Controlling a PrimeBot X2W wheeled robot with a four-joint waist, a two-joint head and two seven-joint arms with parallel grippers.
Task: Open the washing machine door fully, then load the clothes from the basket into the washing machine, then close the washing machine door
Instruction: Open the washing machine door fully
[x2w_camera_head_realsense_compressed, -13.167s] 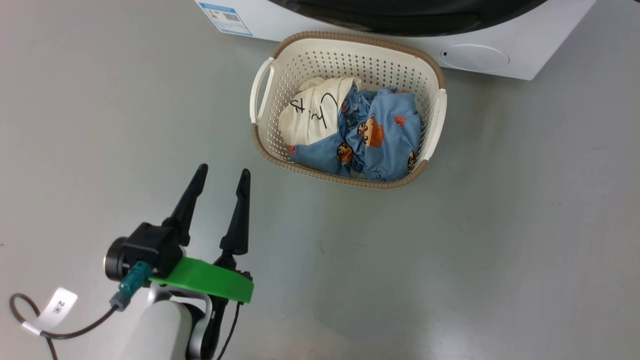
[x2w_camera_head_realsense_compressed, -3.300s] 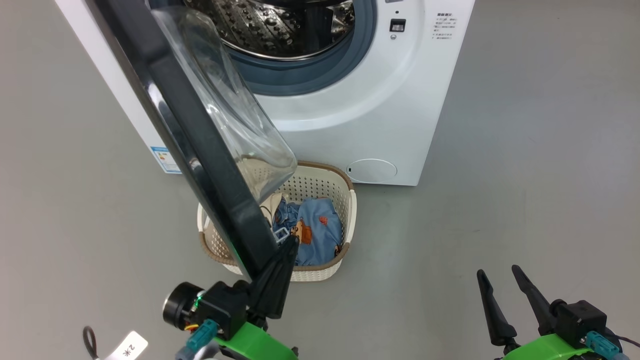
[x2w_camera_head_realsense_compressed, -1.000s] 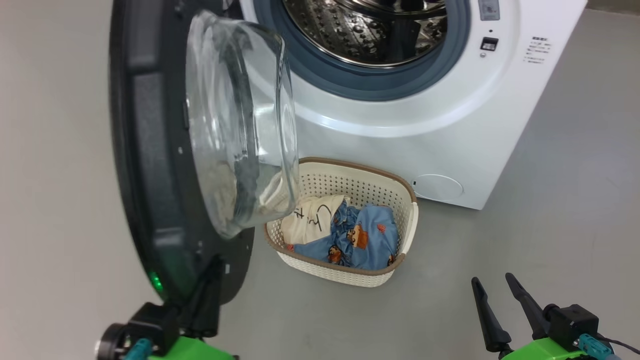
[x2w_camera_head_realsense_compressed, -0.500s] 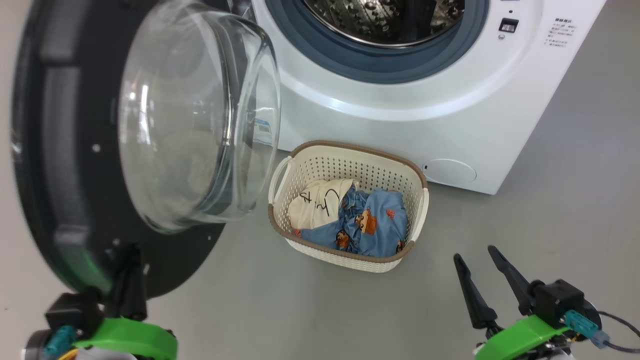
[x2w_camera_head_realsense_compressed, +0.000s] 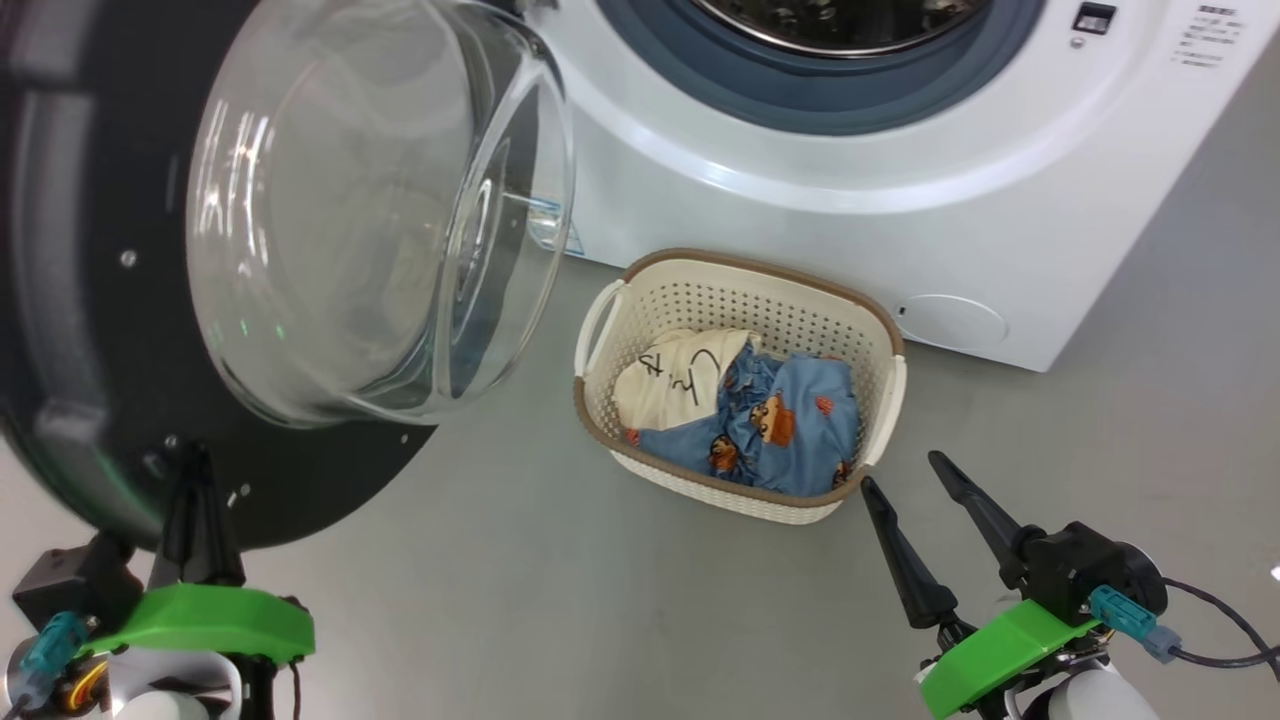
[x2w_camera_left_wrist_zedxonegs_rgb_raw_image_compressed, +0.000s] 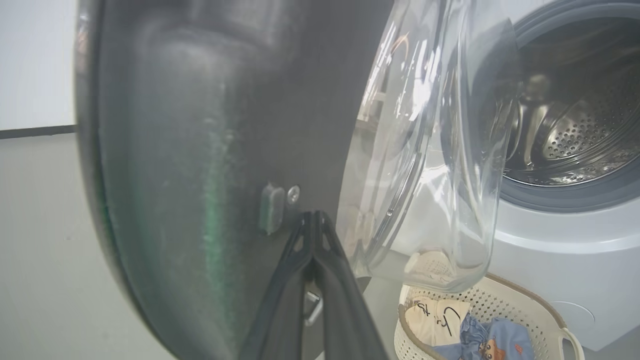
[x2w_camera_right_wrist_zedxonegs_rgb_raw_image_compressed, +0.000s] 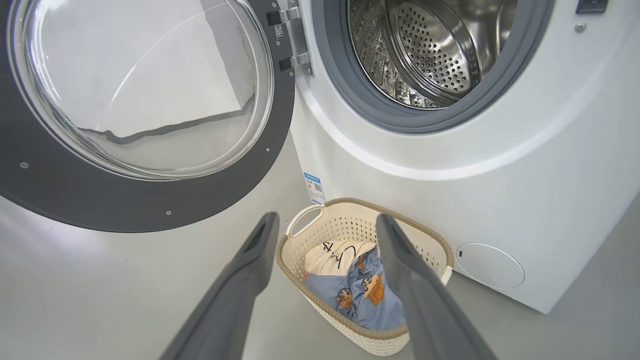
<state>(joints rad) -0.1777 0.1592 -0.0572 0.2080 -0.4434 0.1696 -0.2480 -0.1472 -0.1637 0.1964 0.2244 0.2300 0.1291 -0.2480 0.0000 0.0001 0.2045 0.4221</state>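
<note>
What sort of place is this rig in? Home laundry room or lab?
Probably a test space staged as a laundry corner rather than a furnished home. A white front-loading washing machine stands on a smooth grey floor, with a basket of clothes in front.

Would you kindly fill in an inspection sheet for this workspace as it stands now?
Surface: bare grey floor.
Job's things: washing machine door swung wide open; washing machine looks empty inside; basket on floor before it, clothes inside.
Clutter: nothing seen.
Tools: left tool shut, tips at the door's inner face; right tool open, empty, near the basket.
Cables: dark cable at the right wrist.
Surroundings: pale wall behind the door.
</note>
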